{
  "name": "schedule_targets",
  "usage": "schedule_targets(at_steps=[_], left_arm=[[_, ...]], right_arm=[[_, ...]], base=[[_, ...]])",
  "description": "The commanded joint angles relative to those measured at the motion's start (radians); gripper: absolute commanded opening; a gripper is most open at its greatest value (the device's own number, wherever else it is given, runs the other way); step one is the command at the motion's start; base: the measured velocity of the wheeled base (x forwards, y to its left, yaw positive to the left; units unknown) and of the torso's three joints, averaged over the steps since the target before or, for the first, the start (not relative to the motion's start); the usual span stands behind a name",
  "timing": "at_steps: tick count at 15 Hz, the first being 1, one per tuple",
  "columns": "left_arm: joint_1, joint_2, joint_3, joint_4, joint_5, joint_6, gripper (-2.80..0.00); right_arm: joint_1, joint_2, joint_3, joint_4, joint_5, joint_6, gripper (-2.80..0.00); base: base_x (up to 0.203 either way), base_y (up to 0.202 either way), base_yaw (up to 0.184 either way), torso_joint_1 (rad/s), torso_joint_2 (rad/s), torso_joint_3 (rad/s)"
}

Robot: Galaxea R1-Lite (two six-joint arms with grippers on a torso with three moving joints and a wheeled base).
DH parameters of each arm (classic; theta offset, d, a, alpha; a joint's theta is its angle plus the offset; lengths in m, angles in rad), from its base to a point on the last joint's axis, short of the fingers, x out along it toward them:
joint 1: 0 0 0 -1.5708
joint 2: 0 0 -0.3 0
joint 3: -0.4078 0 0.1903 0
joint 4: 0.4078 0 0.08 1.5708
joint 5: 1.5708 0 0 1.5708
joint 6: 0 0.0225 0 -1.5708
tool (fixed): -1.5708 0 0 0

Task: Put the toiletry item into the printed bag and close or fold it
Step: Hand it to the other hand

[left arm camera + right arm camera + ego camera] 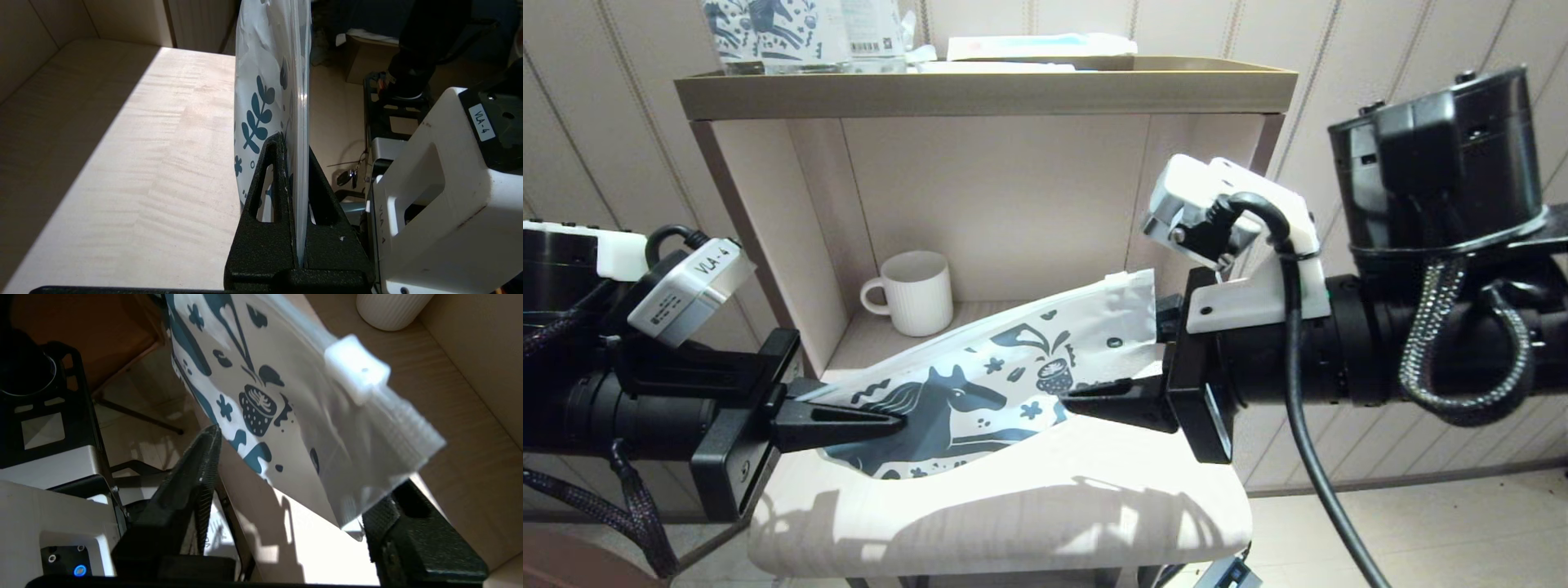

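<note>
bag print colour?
Dark blue on white, printed bag; clearest in the head view.

Head camera looks forward-down at shelf (980, 90); both wrist cameras sit close behind tools, sharing printed bag (980, 384).

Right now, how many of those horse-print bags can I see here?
2. One printed bag hangs over the table between the arms, pinched by the left gripper. Another horse-print pack stands on the shelf top, cut off by the frame; more may be hidden there.
</note>
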Motion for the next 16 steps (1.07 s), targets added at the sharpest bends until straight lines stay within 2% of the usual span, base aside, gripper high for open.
schedule_targets(at_steps=[1,6,9,11,13,16], left_arm=[[0.001,-0.003,0.002,-0.001,-0.010,0.003,-2.80],[0.000,0.000,-0.011,0.021,-0.016,0.002,-2.80],[0.000,-0.001,-0.095,0.181,-0.023,0.010,-2.80],[0.001,0.011,-0.107,0.218,-0.037,0.075,-2.80],[-0.001,0.039,-0.112,0.232,-0.039,0.126,-2.80],[-0.019,0.073,-0.130,0.314,-0.040,0.241,-2.80]], right_arm=[[-0.002,-0.038,0.032,0.002,0.005,-0.003,0.00],[-0.004,-0.047,0.022,0.045,0.013,-0.003,0.00],[-0.042,-0.067,-0.042,0.221,0.090,-0.014,0.00],[-0.087,-0.068,-0.099,0.344,0.148,-0.067,0.00],[-0.096,-0.061,-0.146,0.444,0.159,-0.129,0.00],[-0.096,-0.036,-0.178,0.475,0.180,-0.150,0.00]], base=[[0.000,0.000,0.000,0.000,0.00,0.000],[0.000,0.000,0.000,0.000,0.00,0.000],[0.000,0.000,0.000,0.000,0.00,0.000],[0.000,0.000,0.000,0.000,0.00,0.000],[0.000,0.000,0.000,0.000,0.00,0.000],[0.000,0.000,0.000,0.000,0.00,0.000]])
